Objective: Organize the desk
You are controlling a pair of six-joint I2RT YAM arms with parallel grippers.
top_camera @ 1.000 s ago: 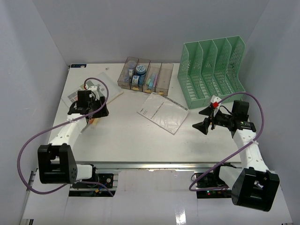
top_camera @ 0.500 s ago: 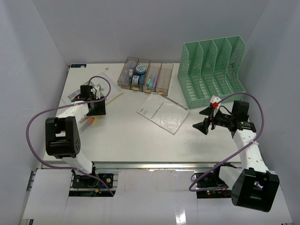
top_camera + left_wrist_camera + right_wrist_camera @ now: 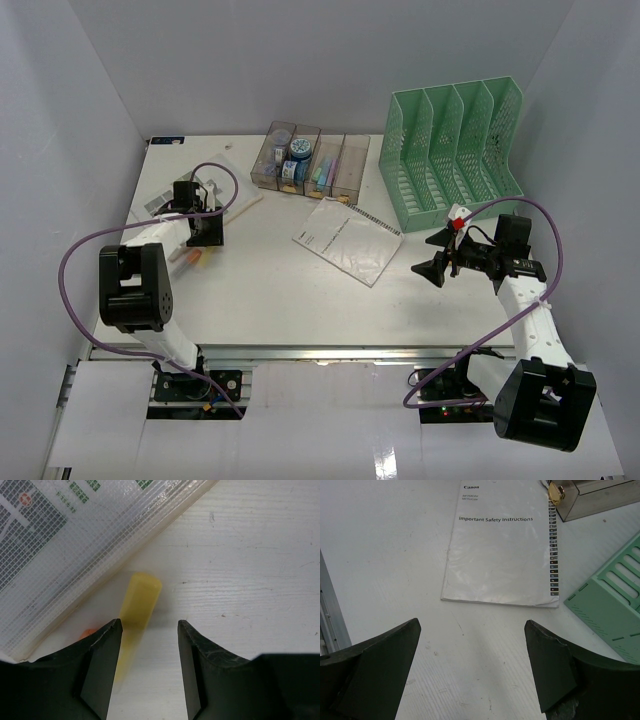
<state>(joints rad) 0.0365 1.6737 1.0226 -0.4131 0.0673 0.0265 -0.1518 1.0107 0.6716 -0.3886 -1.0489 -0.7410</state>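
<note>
Left fingers (image 3: 102, 665) stand about half open astride a yellow stick (image 3: 140, 600), not pinching it. Right fingers (image 3: 375, 665) gape wide, holding nothing, above the white worktop (image 3: 260, 290) that spreads out from both arm bases. I read "Canon" and "Important Safety Instructions" on the booklet (image 3: 500, 545); print inside the mesh pouch (image 3: 75, 545) is too small to read. Since a second ago my left elbow has swung toward the pouch, while the right arm hasn't moved. An orange bit (image 3: 89, 632) is mostly hidden by the left finger, and the stick's near end blurs.
</note>
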